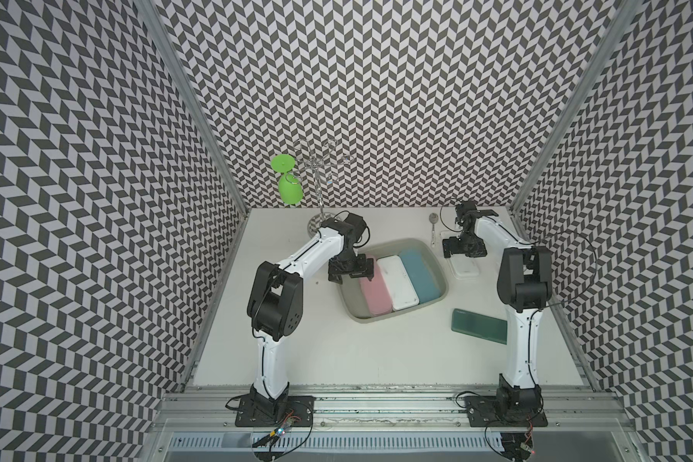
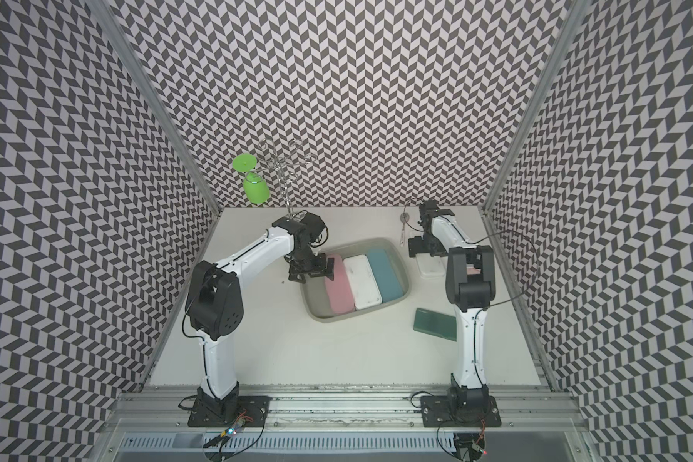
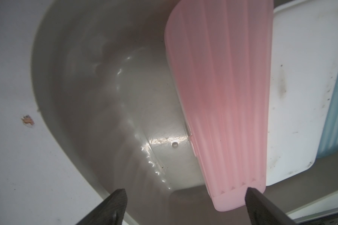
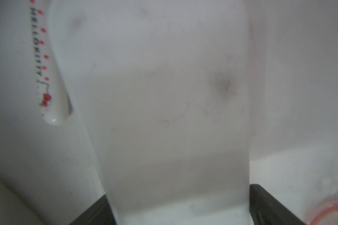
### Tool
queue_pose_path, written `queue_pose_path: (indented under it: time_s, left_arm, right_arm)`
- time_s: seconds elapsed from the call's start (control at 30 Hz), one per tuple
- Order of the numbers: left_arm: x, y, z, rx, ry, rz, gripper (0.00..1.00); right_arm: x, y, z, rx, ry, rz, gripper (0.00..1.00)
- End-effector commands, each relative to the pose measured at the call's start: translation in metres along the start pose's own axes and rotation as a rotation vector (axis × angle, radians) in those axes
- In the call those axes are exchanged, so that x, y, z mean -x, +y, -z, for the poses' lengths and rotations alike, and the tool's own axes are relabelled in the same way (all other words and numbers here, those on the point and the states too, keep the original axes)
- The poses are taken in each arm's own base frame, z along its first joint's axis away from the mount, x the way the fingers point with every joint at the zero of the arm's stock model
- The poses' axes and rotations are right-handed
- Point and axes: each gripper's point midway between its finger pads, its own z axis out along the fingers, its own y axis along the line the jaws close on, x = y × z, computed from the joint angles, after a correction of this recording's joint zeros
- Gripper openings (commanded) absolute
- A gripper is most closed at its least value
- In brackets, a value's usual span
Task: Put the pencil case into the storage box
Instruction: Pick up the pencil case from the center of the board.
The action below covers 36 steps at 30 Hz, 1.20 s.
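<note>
Left arm (image 1: 313, 252): elbow raised, forearm reaching forward, wrist pitched down. Left hand (image 1: 351, 276): jaws spread wide. Right arm (image 1: 493, 232): likewise extended. Right hand (image 1: 463, 252): lowered, jaws spread wide.

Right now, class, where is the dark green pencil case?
In both top views the dark green pencil case lies flat on the table, outside the storage box, to its right and nearer the front edge, next to the right arm.
</note>
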Motion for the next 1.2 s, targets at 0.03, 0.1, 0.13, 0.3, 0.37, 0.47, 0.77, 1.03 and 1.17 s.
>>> queue_pose_path:
  time_s: [0.03, 0.1, 0.13, 0.3, 0.37, 0.47, 0.77, 1.03, 1.17]
  left_arm:
    - [0.005, -0.005, 0.003, -0.007, -0.012, -0.021, 1.00]
    - [0.006, -0.006, 0.004, -0.010, -0.015, -0.021, 1.00]
    - [0.007, -0.007, 0.005, -0.011, -0.017, -0.023, 1.00]
    - [0.008, -0.007, 0.006, -0.012, -0.021, -0.025, 1.00]
    - [0.008, -0.008, 0.006, -0.013, -0.022, -0.025, 1.00]
    - [0.009, -0.007, 0.006, -0.010, -0.026, -0.024, 1.00]
    - [0.009, -0.008, 0.007, -0.019, -0.039, -0.013, 1.00]
    - [0.009, -0.007, 0.008, -0.014, -0.042, -0.012, 1.00]
    - [0.009, -0.004, 0.008, -0.004, -0.047, -0.003, 1.00]
  right_arm:
    - [-0.046, 0.011, -0.056, 0.118, 0.192, -0.017, 1.00]
    - [-0.046, 0.010, -0.055, 0.142, 0.191, -0.028, 0.98]
    - [-0.045, 0.009, -0.054, 0.143, 0.189, -0.029, 0.96]
    - [-0.049, 0.005, -0.054, 0.131, 0.197, -0.036, 0.91]
    - [-0.048, 0.003, -0.050, 0.119, 0.189, -0.039, 0.88]
    - [-0.039, 0.001, -0.036, 0.110, 0.152, -0.043, 0.88]
    - [-0.010, 0.005, 0.034, 0.156, 0.010, -0.056, 0.88]
    - [0.007, 0.020, 0.095, 0.219, -0.100, -0.044, 0.88]
    - [0.002, 0.060, 0.124, 0.257, -0.129, 0.016, 0.88]
